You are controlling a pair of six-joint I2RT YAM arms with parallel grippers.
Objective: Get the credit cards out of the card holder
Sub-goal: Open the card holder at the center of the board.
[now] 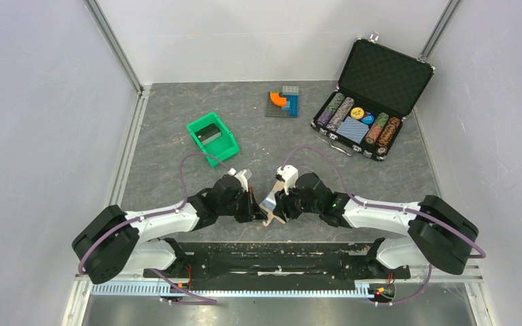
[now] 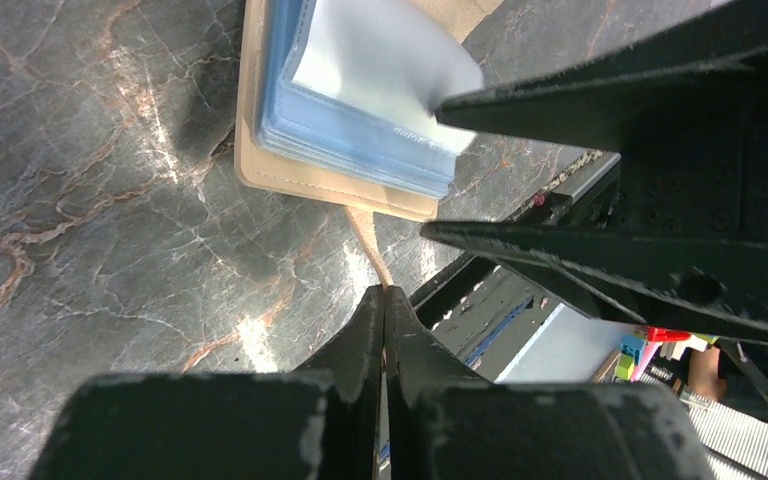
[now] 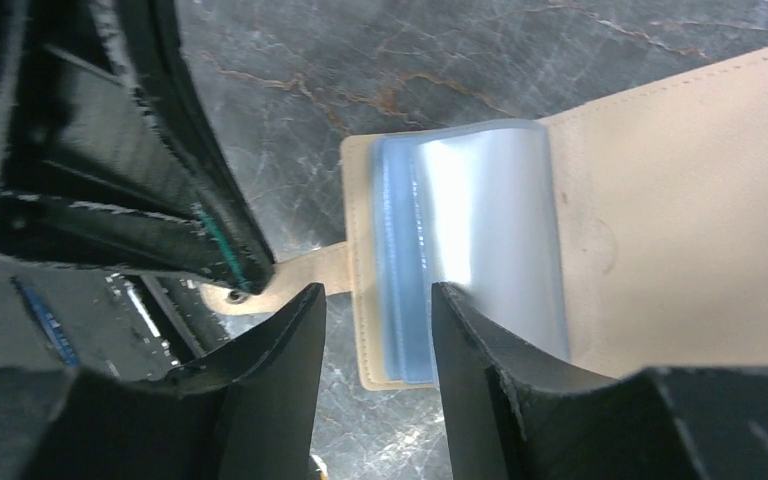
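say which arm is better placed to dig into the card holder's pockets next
Right. The right pincer stands open at the card holder's light blue pockets, while the left pincer is shut on the strap tab, pinning the holder. No card shows clearly.

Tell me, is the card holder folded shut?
No, the card holder is spread open, with its blue pockets showing between the fingers of the right gripper.

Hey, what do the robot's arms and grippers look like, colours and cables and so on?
The left arm and right arm have white links, bulky black joint housings and a looping purple cable each. The left gripper and right gripper are black, with tapered fingers scuffed pale along the edges.
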